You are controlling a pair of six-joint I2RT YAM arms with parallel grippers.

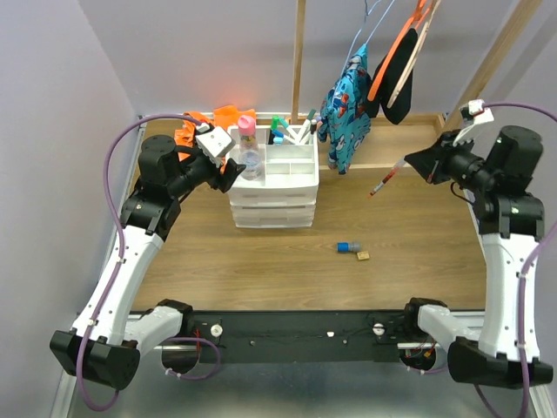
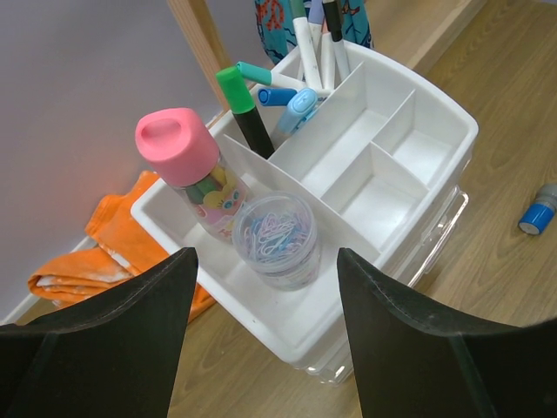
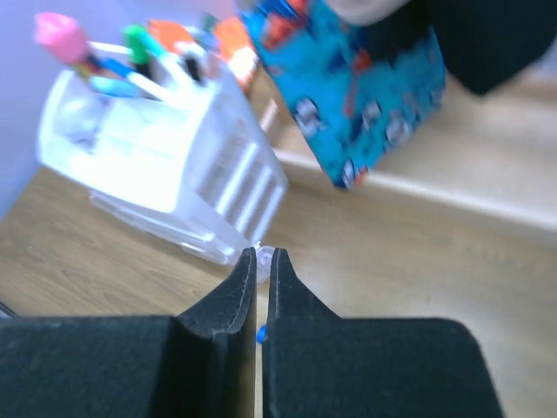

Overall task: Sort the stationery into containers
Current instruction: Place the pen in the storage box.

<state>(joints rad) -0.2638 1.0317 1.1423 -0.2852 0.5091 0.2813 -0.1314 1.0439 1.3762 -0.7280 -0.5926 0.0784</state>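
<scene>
Hovering at upper left in the overhead view, the left gripper (image 2: 261, 261) spreads its jaws wide above the clear jar (image 2: 277, 237), which stands in the drawer unit's (image 1: 271, 205) top tray. At lower centre, a blue-and-grey glue stick and a tan block (image 1: 363, 256) lie unsorted on the table (image 1: 418, 244). At right, the raised, bent right gripper (image 1: 416, 162) pinches a thin marker (image 1: 387, 178) that dangles toward the unit, probably bound for the pen compartment.
</scene>
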